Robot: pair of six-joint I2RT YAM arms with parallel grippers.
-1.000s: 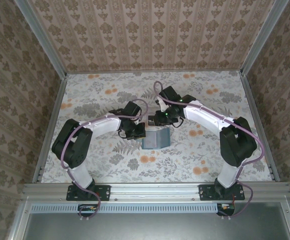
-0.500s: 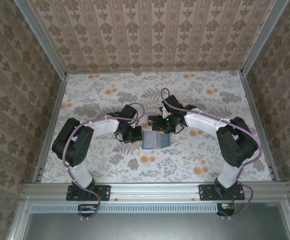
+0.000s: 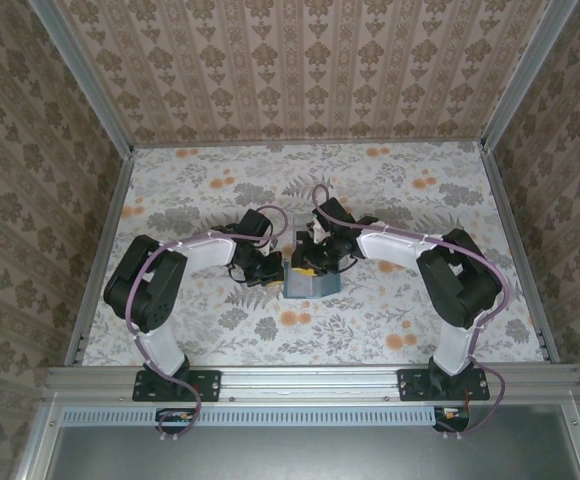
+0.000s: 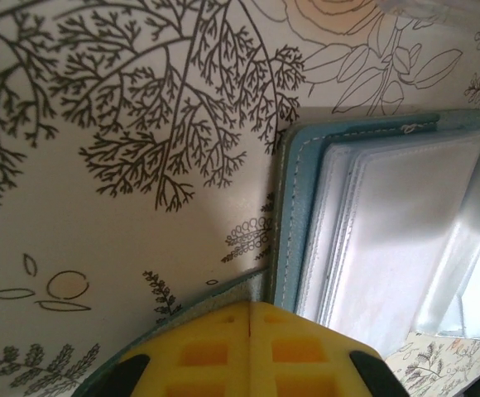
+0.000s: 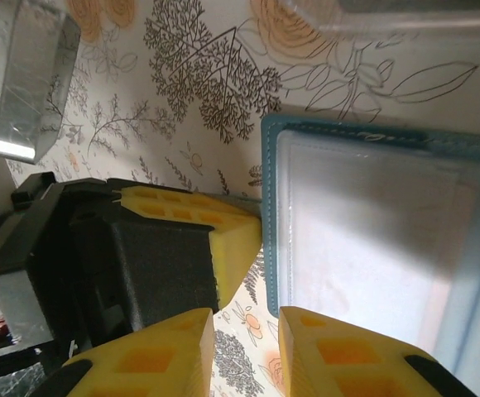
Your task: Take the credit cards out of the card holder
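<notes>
Right wrist view: the right claw [image 5: 247,324], narrowly parted and gripping nothing, hangs at a corner of the holder [image 5: 372,240]. The holder lies open on the flowered table [image 5: 182,74], clear sleeves facing up. The left claw [image 5: 244,231], pressed fully closed, touches the teal edge beside that corner. Farther off sits a clear box [image 5: 25,83], apart from the holder.

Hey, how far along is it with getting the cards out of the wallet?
Done: the card holder lies open. In hand: the left gripper pinches its edge, and the right gripper hovers open just above it. Left: pulling the remaining credit cards; at least one already seems to be out.
</notes>
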